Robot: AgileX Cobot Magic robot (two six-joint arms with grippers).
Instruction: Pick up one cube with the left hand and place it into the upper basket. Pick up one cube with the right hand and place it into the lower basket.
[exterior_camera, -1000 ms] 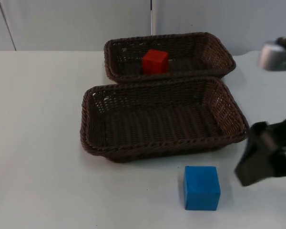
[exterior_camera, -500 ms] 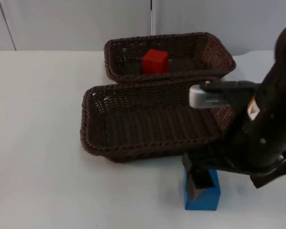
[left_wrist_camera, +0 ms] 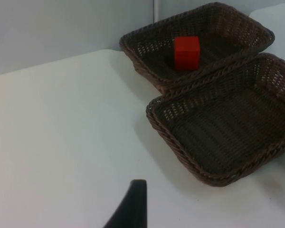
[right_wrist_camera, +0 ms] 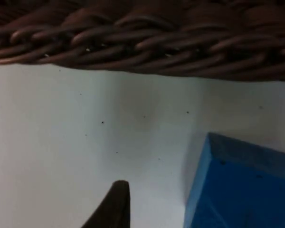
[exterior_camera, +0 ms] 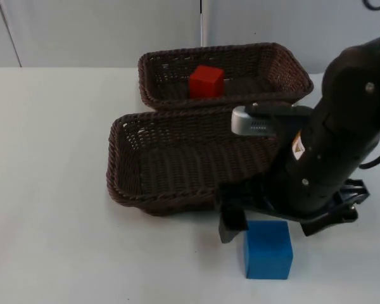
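Note:
A blue cube (exterior_camera: 268, 249) lies on the white table in front of the lower basket (exterior_camera: 123, 164), whose floor is bare. My right gripper (exterior_camera: 253, 223) hangs low just behind the cube, open, with one black finger (exterior_camera: 230, 223) standing off the cube's left side. The right wrist view has that fingertip (right_wrist_camera: 115, 204) beside the blue cube (right_wrist_camera: 242, 190), a gap between them, and the lower basket's rim (right_wrist_camera: 142, 42) beyond. A red cube (exterior_camera: 206, 81) rests in the upper basket (exterior_camera: 285, 63). My left gripper (left_wrist_camera: 133, 209) waits over bare table, well short of both baskets, red cube (left_wrist_camera: 186, 52) ahead.
The right arm (exterior_camera: 342, 139) covers the lower basket's right end. The two wicker baskets touch along their long sides. The grey partition wall (exterior_camera: 101, 31) closes the table's far edge. Open table (exterior_camera: 50, 190) lies left of the baskets.
The right arm swung in from the right edge over the basket's right end. Its finger went from over the blue cube to beside the cube's left side. Cubes and baskets stayed put.

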